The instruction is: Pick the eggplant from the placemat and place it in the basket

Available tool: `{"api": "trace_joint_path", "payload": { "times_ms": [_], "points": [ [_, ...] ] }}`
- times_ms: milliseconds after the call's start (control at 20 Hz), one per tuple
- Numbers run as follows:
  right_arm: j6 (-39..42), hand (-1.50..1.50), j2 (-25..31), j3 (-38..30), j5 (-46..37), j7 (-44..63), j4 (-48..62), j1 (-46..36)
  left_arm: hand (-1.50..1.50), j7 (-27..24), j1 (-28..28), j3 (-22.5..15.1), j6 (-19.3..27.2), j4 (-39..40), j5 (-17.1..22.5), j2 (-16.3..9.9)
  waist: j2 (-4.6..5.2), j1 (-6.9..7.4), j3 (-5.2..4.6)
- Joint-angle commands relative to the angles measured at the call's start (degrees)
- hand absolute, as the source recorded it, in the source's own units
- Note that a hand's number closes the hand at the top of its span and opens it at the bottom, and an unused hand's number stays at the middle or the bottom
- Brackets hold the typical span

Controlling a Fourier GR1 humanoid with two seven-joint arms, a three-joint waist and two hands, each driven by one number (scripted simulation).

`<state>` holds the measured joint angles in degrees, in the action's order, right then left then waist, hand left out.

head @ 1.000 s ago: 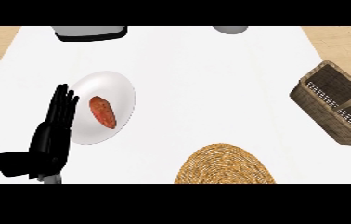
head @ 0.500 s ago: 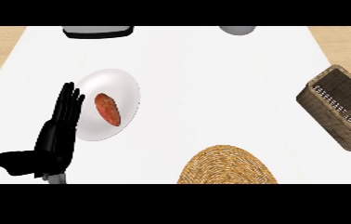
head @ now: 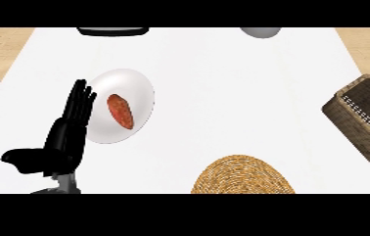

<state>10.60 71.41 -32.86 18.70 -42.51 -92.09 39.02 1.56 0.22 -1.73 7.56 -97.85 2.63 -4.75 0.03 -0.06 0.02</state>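
left hand [head: 66, 132] at lower left, fingers straight, holding nothing; right hand unseen. placemat [head: 242, 175] at bottom centre lies bare, no eggplant visible; basket [head: 352, 113] at right edge. risk: grabbing the reddish item [head: 121, 110] on the plate [head: 137, 83] instead

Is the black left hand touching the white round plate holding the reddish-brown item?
Cannot tell. In the head view, the left hand has straight fingertips overlapping the plate's left rim, so no gap or contact shows plainly.
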Motion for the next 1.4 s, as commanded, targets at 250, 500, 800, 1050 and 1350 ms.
{"api": "trace_joint_path", "payload": {
  "times_ms": [250,500,800,1050,1350],
  "points": [
    [3.84,1.5,-2.7,8.82,-12.08,-6.58,16.73,-16.27,0.0,0.89,-1.36,0.37,-0.8,0.8,0.23,0.14,0.1,0.69,0.03],
    [7.3,1.5,-4.23,11.55,-15.54,-3.59,20.81,-25.75,0.0,-1.71,-1.78,1.5,-0.71,2.89,-0.28,0.28,0.04,0.43,-0.01],
    [9.23,1.5,-7.37,14.51,-21.27,-6.29,29.1,-32.82,0.0,-0.15,0.19,-0.47,-1.3,0.17,-0.57,1.24,0.02,0.46,0.0],
    [9.73,1.5,-8.48,16.49,-23.72,-2.41,36.98,-41.13,0.0,2.47,0.32,-0.35,-1.28,-3.73,-0.26,0.86,0.03,0.8,0.02],
    [9.16,-1.5,-10.7,18.53,-29.41,-9.03,42.88,-46.95,0.0,2.95,-0.2,0.06,-0.56,-3.33,-1.17,1.07,0.02,0.68,0.02]
  ]
}}
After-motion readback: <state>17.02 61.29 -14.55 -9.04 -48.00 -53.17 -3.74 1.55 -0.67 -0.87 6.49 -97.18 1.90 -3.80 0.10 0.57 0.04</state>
